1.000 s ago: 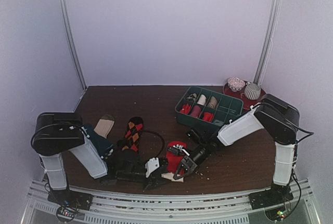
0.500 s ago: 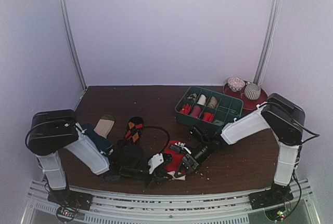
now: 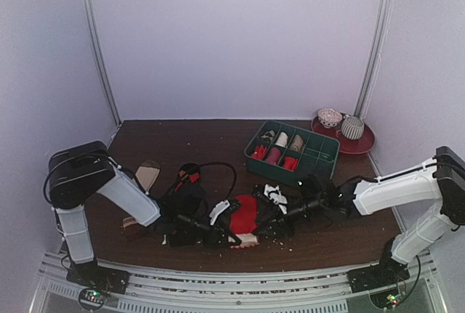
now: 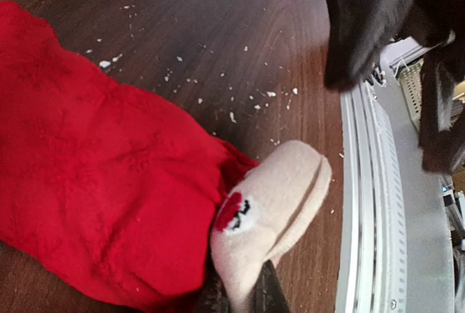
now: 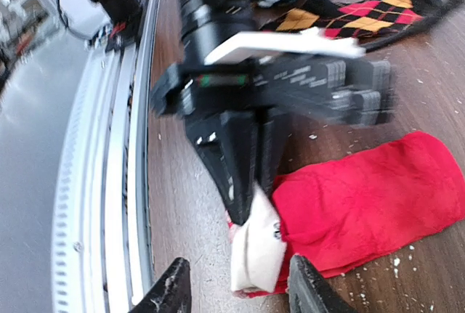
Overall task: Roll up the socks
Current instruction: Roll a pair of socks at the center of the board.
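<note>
Red sock (image 4: pixel 109 182) lies flat by the near edge of the table (image 4: pixel 218 37), its beige cuff (image 4: pixel 272 204) clamped in your left gripper (image 5: pixel 243 186). Your right gripper (image 5: pixel 236 295) hovers, fingers spread apart. The hold looks shallow, so a tug could slip the cuff free.

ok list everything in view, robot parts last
red sock: 1, red, beige cuff, table's near edge
argyle sock: 1, black with red-orange diamonds, left of it
third sock: 1, beige and teal, far left
tray: 1, green, back right, rolled socks inside
plate: 1, red, beside tray, holding a patterned bowl and a striped cup
table: 1, dark brown
left gripper: shut on red sock's cuff
right gripper: open, facing that cuff
</note>
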